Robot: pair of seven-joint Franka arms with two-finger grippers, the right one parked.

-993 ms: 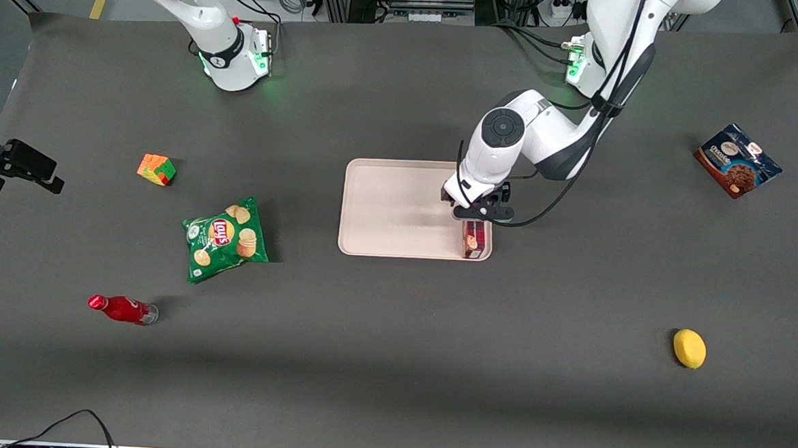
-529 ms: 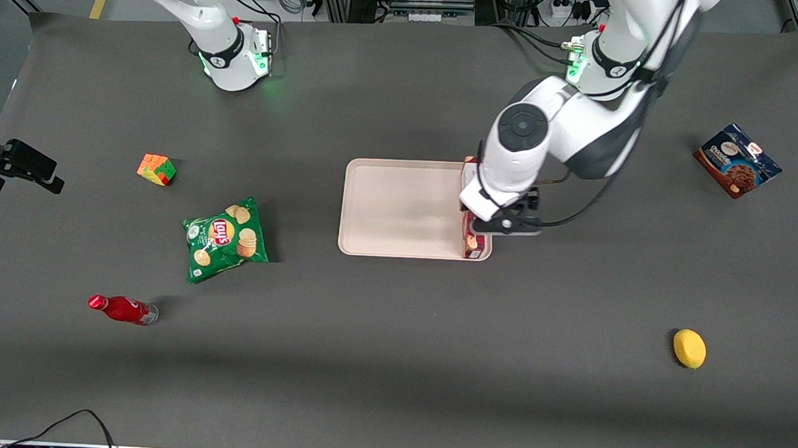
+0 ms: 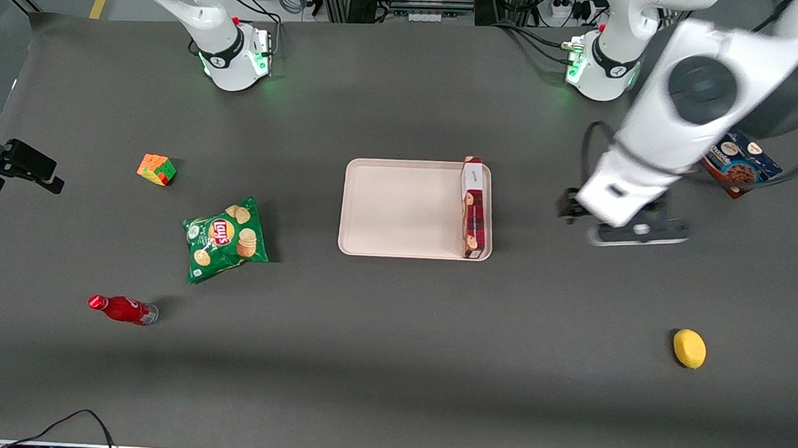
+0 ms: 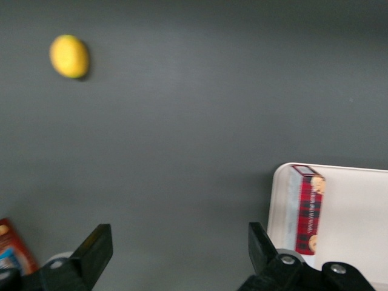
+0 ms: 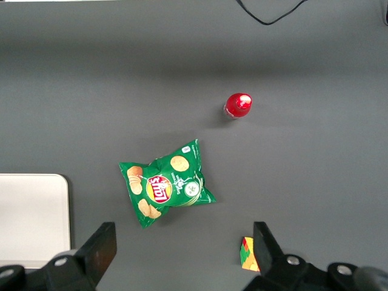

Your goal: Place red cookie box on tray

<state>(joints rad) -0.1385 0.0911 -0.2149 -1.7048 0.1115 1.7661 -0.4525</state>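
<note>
The red cookie box (image 3: 475,211) (image 4: 309,209) lies on its long side on the pale tray (image 3: 400,207) (image 4: 351,206), along the tray's edge at the working arm's end. Nothing touches it. My left gripper (image 3: 607,221) (image 4: 177,242) hangs above bare table, well away from the tray toward the working arm's end. It is open, with only grey table showing between its fingers (image 4: 97,239).
A yellow lemon (image 3: 689,348) (image 4: 70,56) lies nearer the front camera than the gripper. A blue-brown cookie box (image 3: 740,163) sits partly under the arm. Toward the parked arm's end lie a chips bag (image 3: 226,237), a colour cube (image 3: 157,169) and a red bottle (image 3: 121,309).
The gripper has let go of the red cookie box, risen and swung away toward the working arm's end. The box stays on the tray.
</note>
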